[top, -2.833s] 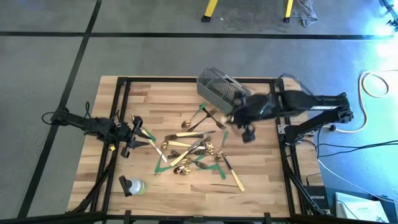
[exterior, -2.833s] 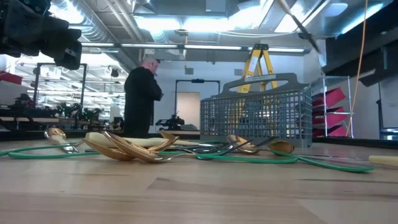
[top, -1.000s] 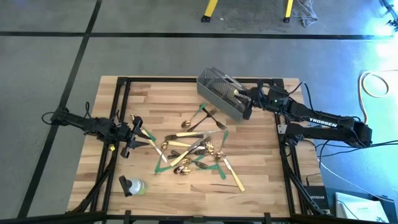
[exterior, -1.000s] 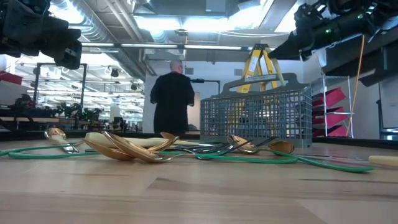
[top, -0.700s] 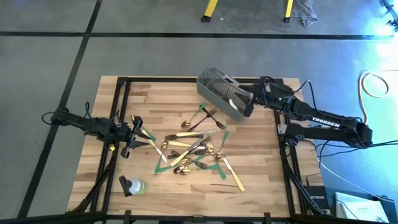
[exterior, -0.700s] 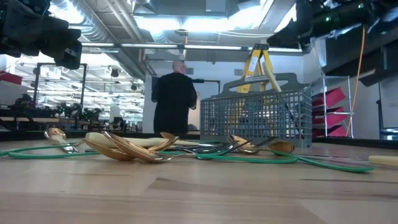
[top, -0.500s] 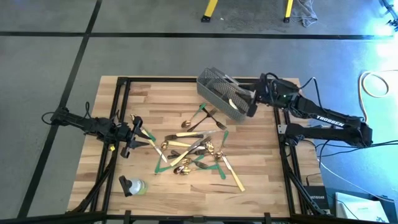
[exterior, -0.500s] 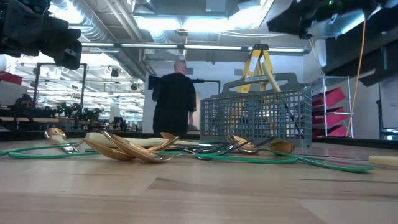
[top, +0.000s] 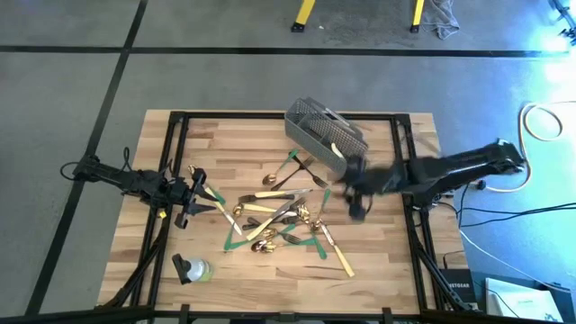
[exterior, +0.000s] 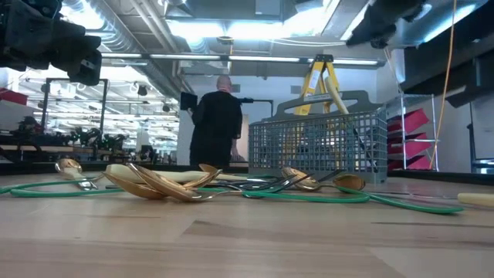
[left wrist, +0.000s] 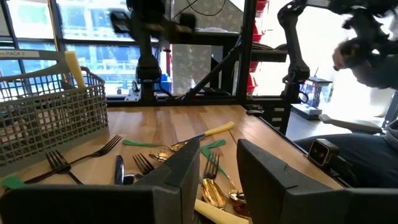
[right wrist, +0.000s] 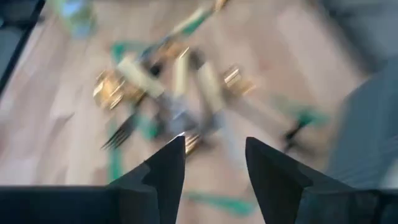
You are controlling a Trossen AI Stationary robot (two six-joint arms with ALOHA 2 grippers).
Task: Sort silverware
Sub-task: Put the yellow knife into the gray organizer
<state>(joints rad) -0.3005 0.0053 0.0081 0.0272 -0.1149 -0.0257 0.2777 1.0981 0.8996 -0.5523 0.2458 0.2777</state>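
Glossy gold spoons point(exterior: 154, 184) on a matt wooden table point(top: 261, 270).

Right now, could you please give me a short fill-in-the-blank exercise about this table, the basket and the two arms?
1. The cream knife handle stands inside the grey mesh ____.
2. The right gripper hangs over the table with its fingers open and holds ____.
3. The left gripper waits near the table's ____ edge.
4. Most silverware lies loose, some of it with ____ handles.

Missing words: basket; nothing; left; green
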